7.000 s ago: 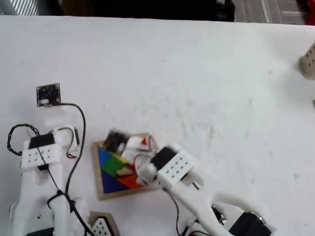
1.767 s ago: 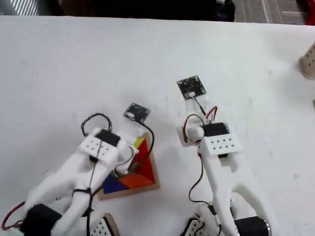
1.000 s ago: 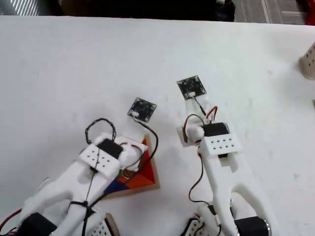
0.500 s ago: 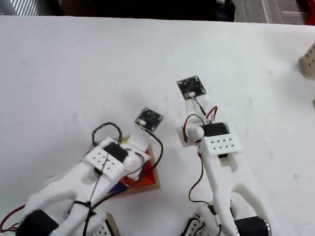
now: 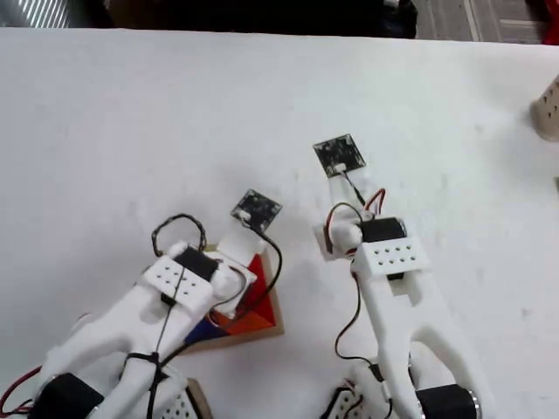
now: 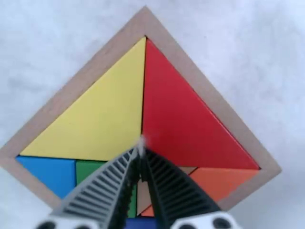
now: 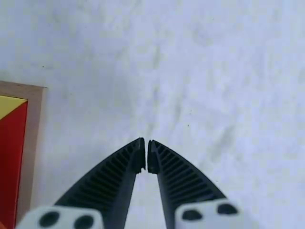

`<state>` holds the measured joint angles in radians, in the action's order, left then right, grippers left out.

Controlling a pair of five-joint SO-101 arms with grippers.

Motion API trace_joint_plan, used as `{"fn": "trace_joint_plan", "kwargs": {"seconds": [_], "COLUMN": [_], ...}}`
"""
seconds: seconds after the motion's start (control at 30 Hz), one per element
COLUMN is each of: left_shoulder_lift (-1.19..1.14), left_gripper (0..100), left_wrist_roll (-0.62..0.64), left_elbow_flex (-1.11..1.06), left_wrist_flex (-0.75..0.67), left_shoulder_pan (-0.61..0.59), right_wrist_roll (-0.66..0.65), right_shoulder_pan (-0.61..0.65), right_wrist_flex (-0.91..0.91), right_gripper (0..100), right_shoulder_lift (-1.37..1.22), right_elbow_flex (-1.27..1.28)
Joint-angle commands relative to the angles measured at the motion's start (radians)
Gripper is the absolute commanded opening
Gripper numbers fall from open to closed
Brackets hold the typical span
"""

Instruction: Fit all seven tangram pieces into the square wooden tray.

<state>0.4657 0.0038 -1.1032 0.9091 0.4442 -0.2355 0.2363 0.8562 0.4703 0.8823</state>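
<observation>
The square wooden tray (image 6: 102, 52) holds coloured tangram pieces: a large yellow triangle (image 6: 95, 114), a large red triangle (image 6: 183, 117), blue (image 6: 45, 169), green (image 6: 86, 171) and orange (image 6: 217, 183) pieces. My left gripper (image 6: 141, 149) is shut, its tip over the seam between yellow and red, nothing between its fingers. In the high view the left arm (image 5: 188, 279) covers most of the tray (image 5: 272, 325). My right gripper (image 7: 146, 155) is shut above bare table, just beside the tray's edge (image 7: 35, 143). The right arm (image 5: 389, 253) stands to the tray's right.
A wooden block with holes (image 5: 547, 109) stands at the table's far right edge. Another perforated piece (image 5: 183, 401) lies near the front edge by the left arm's base. The white table (image 5: 262, 105) stretches open behind both arms.
The left arm has swung over the tray and its wrist has shifted slightly back and to the left since half a second ago. The right arm has kept still.
</observation>
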Motion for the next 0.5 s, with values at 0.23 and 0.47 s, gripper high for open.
{"fn": "trace_joint_plan", "kwargs": {"seconds": [0.23,0.47], "left_shoulder_lift": [0.317,0.440], "left_gripper": [2,2], "left_wrist_roll": [0.000,-0.005], "left_elbow_flex": [-0.005,-0.011], "left_wrist_flex": [0.002,0.018], "left_shoulder_pan": [-0.320,-0.595], "right_wrist_roll": [-0.005,-0.002], "right_shoulder_pan": [-0.005,-0.035], "right_wrist_flex": [-0.019,0.007], "right_gripper": [1.8,1.8], "right_shoulder_lift": [0.035,0.094], "right_elbow_flex": [-0.003,0.015]}}
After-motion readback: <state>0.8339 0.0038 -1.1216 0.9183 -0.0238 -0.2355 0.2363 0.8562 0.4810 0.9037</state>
